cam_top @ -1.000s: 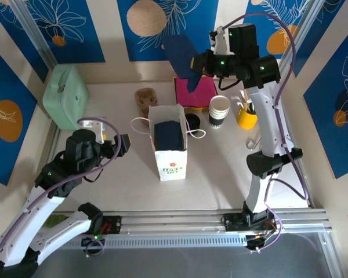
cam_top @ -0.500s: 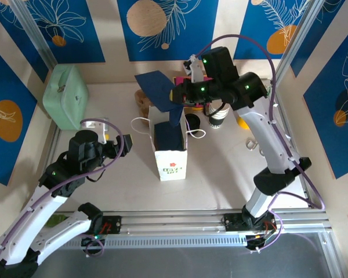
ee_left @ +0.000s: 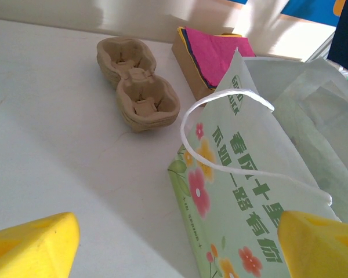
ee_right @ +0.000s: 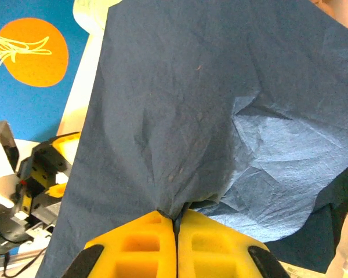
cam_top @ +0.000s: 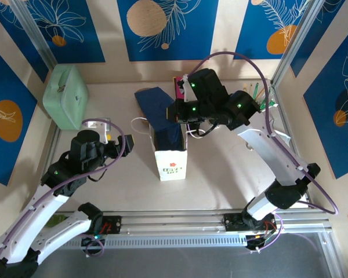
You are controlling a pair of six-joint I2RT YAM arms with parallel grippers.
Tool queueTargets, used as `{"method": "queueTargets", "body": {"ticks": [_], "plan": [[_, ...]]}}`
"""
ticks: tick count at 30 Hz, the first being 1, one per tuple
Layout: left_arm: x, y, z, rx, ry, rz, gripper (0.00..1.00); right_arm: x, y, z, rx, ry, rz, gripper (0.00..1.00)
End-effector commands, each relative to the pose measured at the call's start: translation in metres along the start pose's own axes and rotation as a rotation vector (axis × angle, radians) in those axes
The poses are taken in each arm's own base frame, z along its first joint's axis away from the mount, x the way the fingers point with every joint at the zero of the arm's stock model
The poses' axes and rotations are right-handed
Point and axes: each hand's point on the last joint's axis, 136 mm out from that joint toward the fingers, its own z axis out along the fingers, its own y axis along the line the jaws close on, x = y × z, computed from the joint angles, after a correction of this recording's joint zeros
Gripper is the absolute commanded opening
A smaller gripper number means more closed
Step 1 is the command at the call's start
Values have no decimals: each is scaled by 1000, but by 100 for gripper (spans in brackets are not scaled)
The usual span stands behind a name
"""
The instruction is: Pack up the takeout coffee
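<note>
The left gripper [ee_left: 175,243] is wide open and empty by the bag [cam_top: 171,165], and over the bag the right gripper [ee_right: 175,219] pinches a blue paper [ee_right: 209,116] tight, which could snag the rim and tip the bag; I cannot tell where the coffee is.

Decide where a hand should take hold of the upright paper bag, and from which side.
Probably the white cord handle, from above: the paper bag stands upright, its walls look thin, and the cord loops free of the rim.
</note>
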Motion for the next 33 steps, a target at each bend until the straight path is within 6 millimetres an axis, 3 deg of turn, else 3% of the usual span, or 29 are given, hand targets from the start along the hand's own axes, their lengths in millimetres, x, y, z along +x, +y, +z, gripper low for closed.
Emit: {"method": "queueTargets", "body": {"ticks": [1, 16, 33], "plan": [[-4, -2, 0, 19, -19, -15, 88, 3, -5, -2, 33, -30, 9, 0], [-3, 0, -5, 14, -22, -16, 88, 42, -49, 49, 240, 136, 36, 0], [-1, 5, -9, -1, -28, -8, 88, 57, -74, 71, 433, 247, 11, 0]]}}
